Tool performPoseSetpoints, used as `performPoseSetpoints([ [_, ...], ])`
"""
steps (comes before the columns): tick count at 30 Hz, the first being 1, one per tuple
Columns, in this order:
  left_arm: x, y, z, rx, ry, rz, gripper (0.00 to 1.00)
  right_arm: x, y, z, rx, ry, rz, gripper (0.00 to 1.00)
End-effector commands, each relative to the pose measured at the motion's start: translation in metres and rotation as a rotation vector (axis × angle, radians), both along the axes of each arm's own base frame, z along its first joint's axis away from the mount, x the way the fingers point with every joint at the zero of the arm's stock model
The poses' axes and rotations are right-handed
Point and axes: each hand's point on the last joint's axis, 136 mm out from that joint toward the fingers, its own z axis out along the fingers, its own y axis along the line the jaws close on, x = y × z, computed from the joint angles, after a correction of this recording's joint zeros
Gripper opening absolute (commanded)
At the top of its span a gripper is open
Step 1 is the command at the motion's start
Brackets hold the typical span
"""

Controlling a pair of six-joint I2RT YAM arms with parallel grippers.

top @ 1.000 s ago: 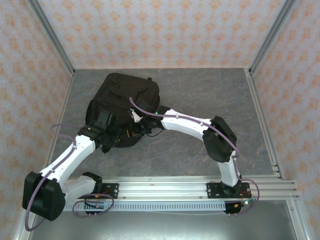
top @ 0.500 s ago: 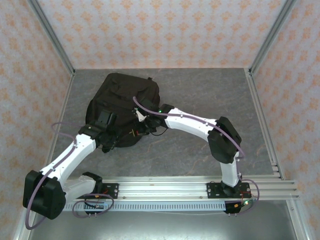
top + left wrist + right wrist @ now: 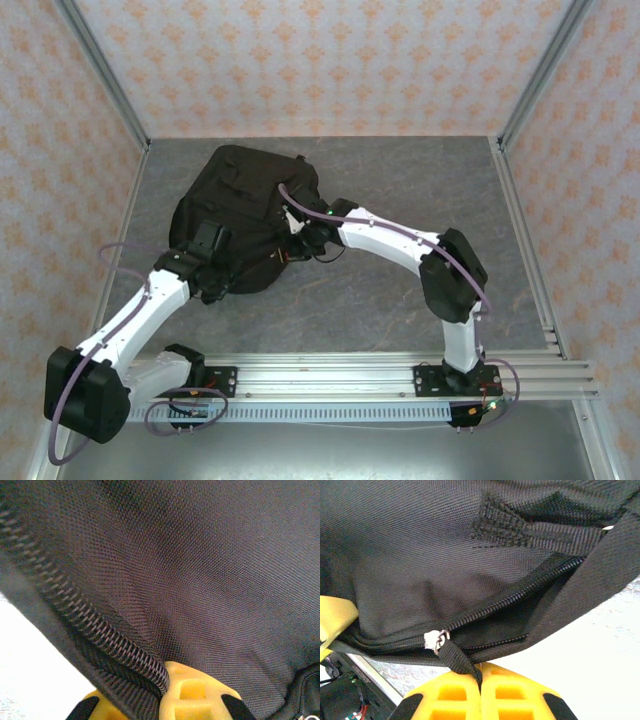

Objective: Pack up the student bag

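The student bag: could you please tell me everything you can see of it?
The student bag is a large black backpack of woven fabric, lying on the grey table toward its far left. A zipper stands partly open, its silver slider carrying a black pull strap pinched by the shut right hand. The left hand is shut on a zippered edge.

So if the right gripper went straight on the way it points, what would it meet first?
The right gripper is shut on the black pull tab, so it would drive straight into the zip slider and the student bag just beyond, as far as depth can be judged.
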Motion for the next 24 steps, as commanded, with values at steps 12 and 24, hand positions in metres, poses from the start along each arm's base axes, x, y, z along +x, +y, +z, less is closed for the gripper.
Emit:
performPoseSetpoints([
  [12, -0.021, 0.066, 0.049, 0.36, -0.027, -0.055, 0.0, -0.03, 0.063, 0.031, 0.226, 0.109, 0.08, 0.0],
  [24, -0.043, 0.075, 0.028, 0.301, 0.033, -0.076, 0.08, -0.02, 0.055, 0.014, 0.069, 0.039, 0.079, 0.0],
])
